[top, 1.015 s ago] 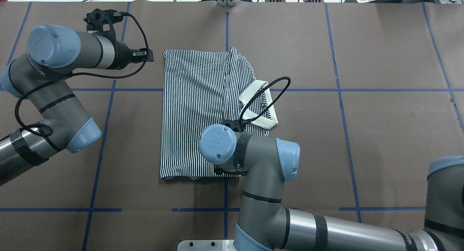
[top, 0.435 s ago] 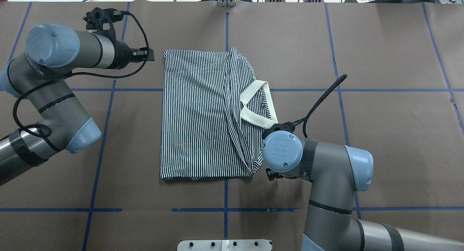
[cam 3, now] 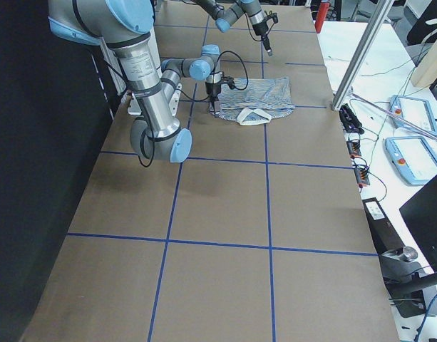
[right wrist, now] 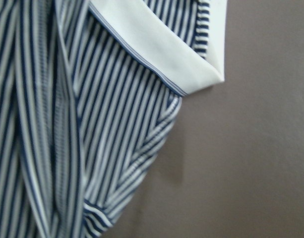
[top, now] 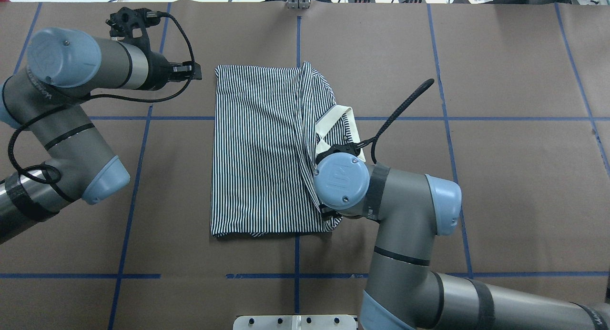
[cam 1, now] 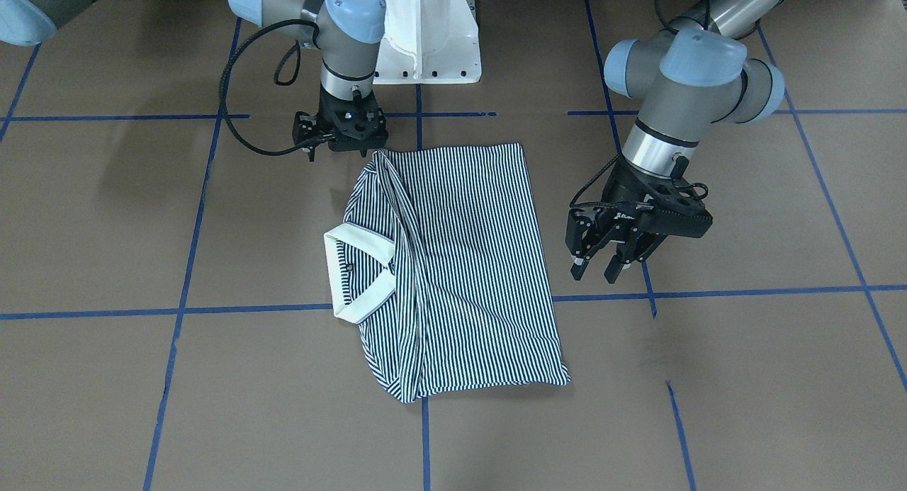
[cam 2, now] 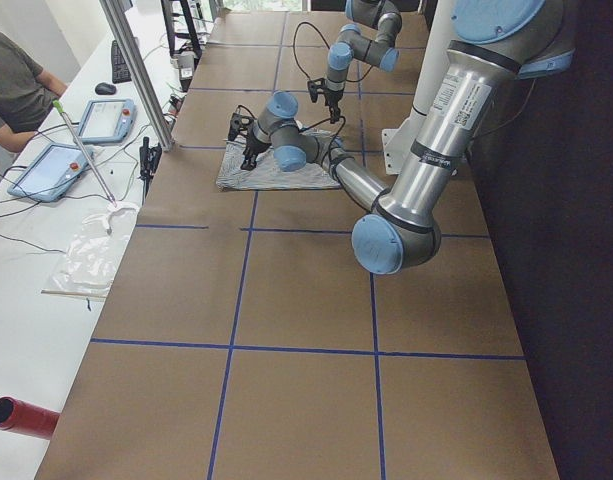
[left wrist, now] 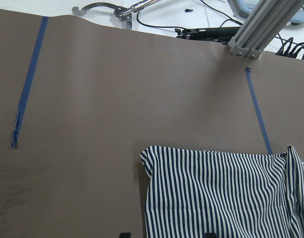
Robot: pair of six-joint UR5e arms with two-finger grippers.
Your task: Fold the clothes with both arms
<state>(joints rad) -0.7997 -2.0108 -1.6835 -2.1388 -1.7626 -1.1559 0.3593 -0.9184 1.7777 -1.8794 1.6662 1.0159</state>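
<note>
Brown-papered table shows you the polo shirt, left gripper spread empty, right gripper (jaws hidden under its wrist) unreadable.

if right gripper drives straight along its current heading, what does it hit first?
The right gripper points straight down over the polo shirt's collar-side corner nearest the robot. Probably the striped fold there first, though the bare table paper lies right beside it; depth is unclear.
</note>
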